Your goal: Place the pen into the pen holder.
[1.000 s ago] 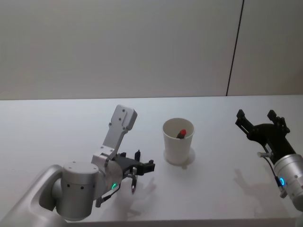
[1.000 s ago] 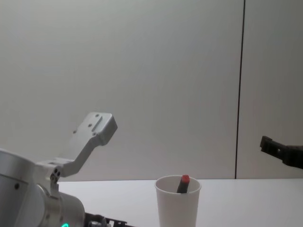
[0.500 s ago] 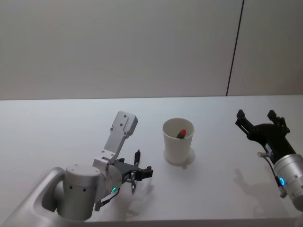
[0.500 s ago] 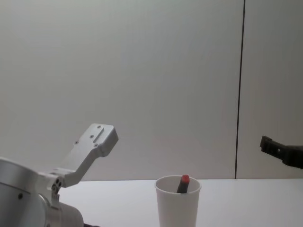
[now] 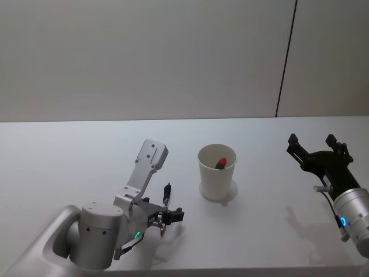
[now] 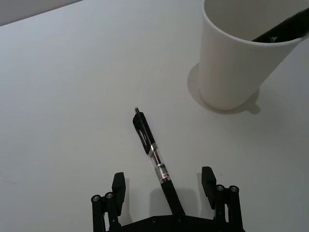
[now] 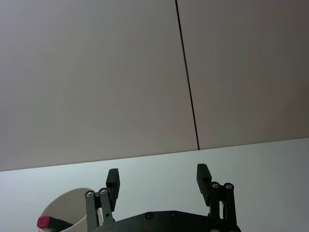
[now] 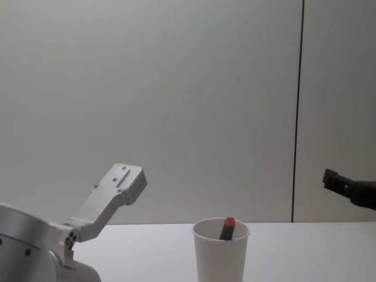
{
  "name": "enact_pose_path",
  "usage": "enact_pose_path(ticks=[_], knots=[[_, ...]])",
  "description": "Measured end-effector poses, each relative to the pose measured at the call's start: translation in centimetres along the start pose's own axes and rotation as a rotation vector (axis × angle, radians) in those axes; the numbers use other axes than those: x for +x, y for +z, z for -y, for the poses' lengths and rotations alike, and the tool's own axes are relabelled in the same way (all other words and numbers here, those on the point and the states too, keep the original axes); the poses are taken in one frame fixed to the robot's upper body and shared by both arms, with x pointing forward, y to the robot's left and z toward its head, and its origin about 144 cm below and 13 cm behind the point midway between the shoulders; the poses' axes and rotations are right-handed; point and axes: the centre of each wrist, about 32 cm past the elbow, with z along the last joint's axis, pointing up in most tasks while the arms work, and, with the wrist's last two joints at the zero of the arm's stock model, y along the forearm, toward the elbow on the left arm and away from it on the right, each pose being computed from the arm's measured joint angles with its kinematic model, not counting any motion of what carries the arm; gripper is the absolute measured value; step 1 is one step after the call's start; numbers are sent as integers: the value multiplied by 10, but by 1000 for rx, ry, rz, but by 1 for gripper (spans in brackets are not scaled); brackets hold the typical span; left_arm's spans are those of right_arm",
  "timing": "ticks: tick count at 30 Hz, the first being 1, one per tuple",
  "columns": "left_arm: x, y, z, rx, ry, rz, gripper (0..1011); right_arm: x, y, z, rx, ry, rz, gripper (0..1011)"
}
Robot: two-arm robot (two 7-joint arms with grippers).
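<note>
The left gripper hangs low over the table, jaws spread wide. A black pen lies between them, touching neither, its near end hidden under the claw. The pen holder stands ahead to the claw's right, apparently holding a red-topped pen. The right gripper hovers wide open, well beyond the pen holder
</note>
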Motion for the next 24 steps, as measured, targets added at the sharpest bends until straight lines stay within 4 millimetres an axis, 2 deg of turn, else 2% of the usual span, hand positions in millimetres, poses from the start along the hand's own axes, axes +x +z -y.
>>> enact_pose_path(ticks=[4, 11, 16, 17, 21, 22, 24], knots=[[1, -1, 2, 9, 2, 2, 1002, 0, 0, 0, 0, 0, 0, 1002], [2, -4, 5, 24, 6, 8, 861, 0, 0, 0, 0, 0, 0, 1001], [2, -4, 7, 37, 11, 12, 682, 0, 0, 0, 0, 0, 0, 1002], [2, -5, 8, 41, 12, 14, 682, 0, 0, 0, 0, 0, 0, 1002], [2, -5, 9, 52, 15, 18, 562, 0, 0, 0, 0, 0, 0, 1002], [2, -5, 10, 56, 15, 19, 502, 0, 0, 0, 0, 0, 0, 1002], [2, -5, 11, 60, 14, 21, 443, 0, 0, 0, 0, 0, 0, 1001]])
